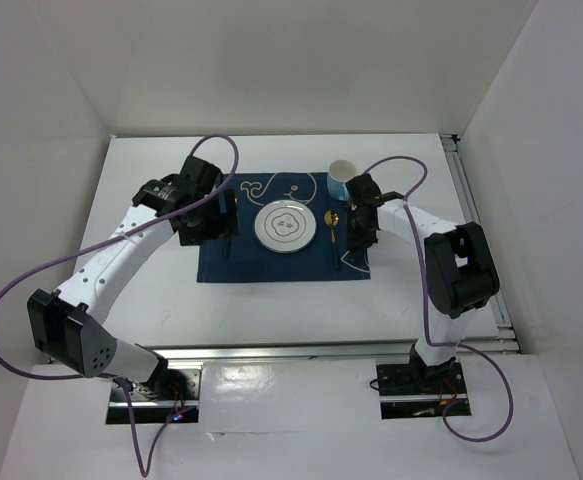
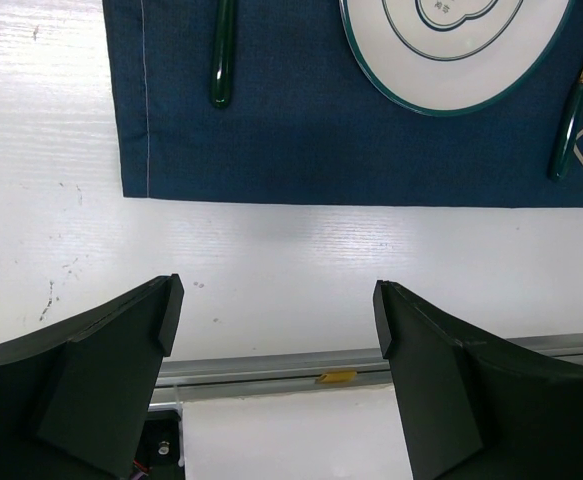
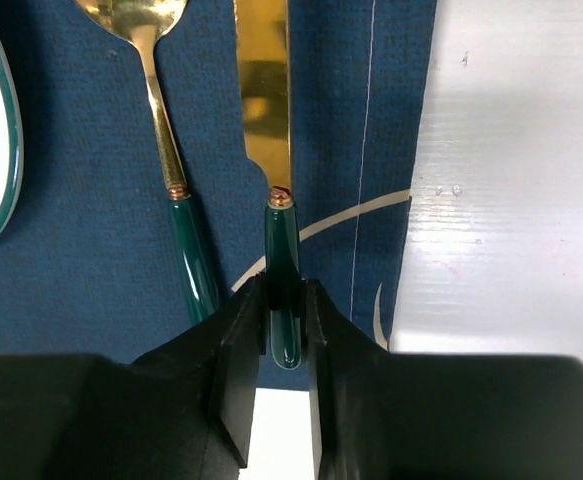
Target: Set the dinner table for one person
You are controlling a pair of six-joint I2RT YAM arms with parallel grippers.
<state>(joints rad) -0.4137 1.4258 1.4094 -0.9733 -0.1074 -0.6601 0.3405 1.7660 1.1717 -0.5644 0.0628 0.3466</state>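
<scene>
The white dinner table (image 1: 151, 300) carries a navy whale-print placemat (image 1: 221, 265). On the placemat lie a white green-rimmed plate (image 1: 284, 228), a gold spoon (image 1: 332, 225) to its right and a green-handled utensil (image 2: 221, 60) to its left. My right gripper (image 3: 284, 300) is shut on the green handle of a gold-bladed knife (image 3: 263, 90). The knife lies right of the spoon (image 3: 156, 90), near the placemat's right edge (image 3: 371, 150). I cannot tell whether it touches the cloth. My left gripper (image 2: 276, 310) is open and empty high over the placemat's left part.
A light blue cup (image 1: 341, 180) stands at the placemat's far right corner, close to my right arm. Silver rails run along the table's near edge (image 1: 301, 350) and right edge (image 1: 471, 210). White walls enclose the table on three sides.
</scene>
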